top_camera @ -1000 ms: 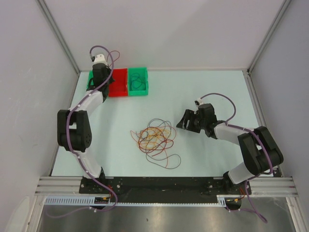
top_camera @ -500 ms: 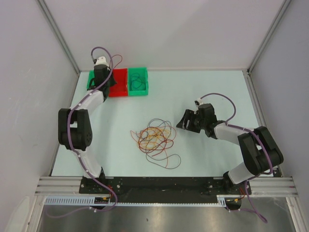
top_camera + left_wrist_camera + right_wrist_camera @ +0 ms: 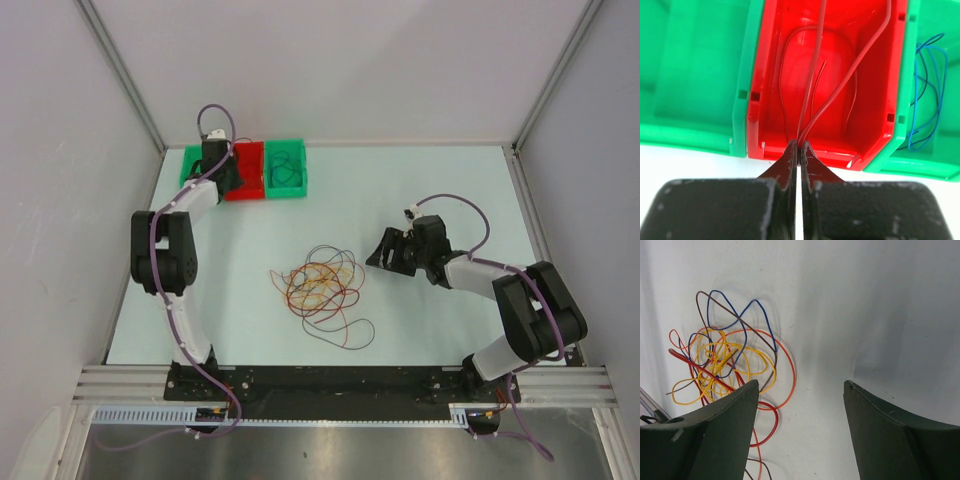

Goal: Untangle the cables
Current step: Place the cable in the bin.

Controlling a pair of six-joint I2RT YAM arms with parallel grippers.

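Left claw point(image 3: 798, 145) over red bin point(image 3: 875, 100), clenched on red cable point(image 3: 816, 50). Right claw point(image 3: 801, 385) released, well apart from bin, near tangled cables point(image 3: 725, 360).

Three bins stand in a row at the far left of the bench point(image 3: 420, 190): two green ones, the left green bin point(image 3: 695, 75) and the right green bin point(image 3: 925, 160), and one red bin point(image 3: 875, 75) between them. One tangle of cables point(image 3: 320, 285) lies mid-bench in five colours: yellow, orange, red, blue and brown. Its strand count cannot be told. Two red strands point(image 3: 812, 75) lead into the red bin. The blue cables point(image 3: 914, 120) in the right green bin look like two or three loops. There are two grippers: the left gripper point(image 3: 798, 145) and the right gripper point(image 3: 801, 382).
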